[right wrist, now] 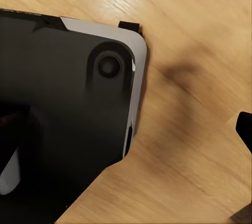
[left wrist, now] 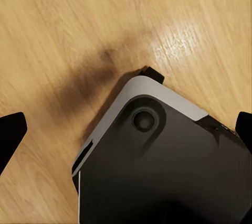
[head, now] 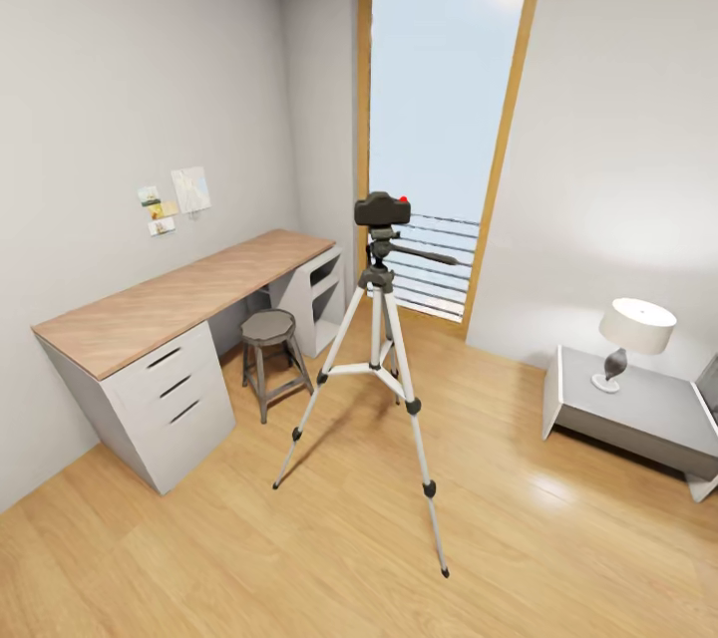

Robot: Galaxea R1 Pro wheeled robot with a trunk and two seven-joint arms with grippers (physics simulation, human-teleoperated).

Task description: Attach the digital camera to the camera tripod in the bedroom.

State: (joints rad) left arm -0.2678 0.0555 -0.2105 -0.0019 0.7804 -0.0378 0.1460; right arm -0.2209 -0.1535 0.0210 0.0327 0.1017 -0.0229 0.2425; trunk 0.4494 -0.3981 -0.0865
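Over the floor (left wrist: 63, 19) (wood planks), both grippers hang downward.

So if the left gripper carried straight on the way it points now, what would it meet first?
Most likely the robot's own dark base with its grey rim, which lies between the left gripper's black fingertips, or the light wood plank floor beside it; depth is unclear.

glossy wood floor (head: 299, 558), wood-topped desk (head: 179, 294)
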